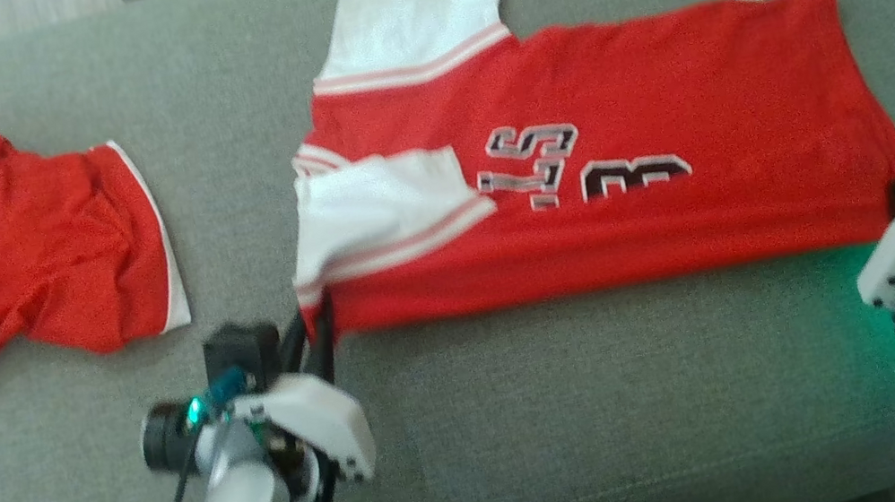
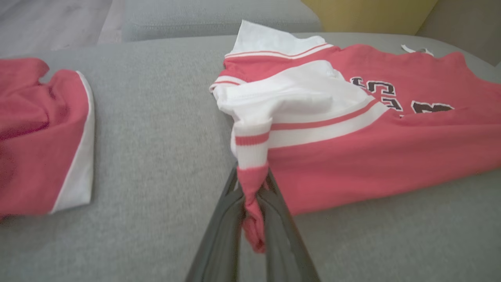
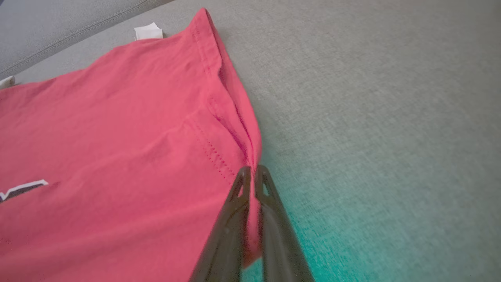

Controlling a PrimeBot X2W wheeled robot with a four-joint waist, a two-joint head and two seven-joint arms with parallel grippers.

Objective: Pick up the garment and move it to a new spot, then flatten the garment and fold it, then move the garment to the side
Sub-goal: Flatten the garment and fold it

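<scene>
As it lies folded, red jersey shows white sleeves | left pincer pinches its corner | right pincer pinches hem

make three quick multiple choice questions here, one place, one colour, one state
1. In the head view, the crumpled red garment lies where from the jersey? A on it B to its left C to its right
2. The jersey's sleeves are: A black B yellow C white
3. The right hand is: A shut on the jersey's hem corner B open above it C open beside it
Answers: B, it lies apart at the left; C, white with red stripes; A, it pinches red cloth in the right wrist view.
</scene>
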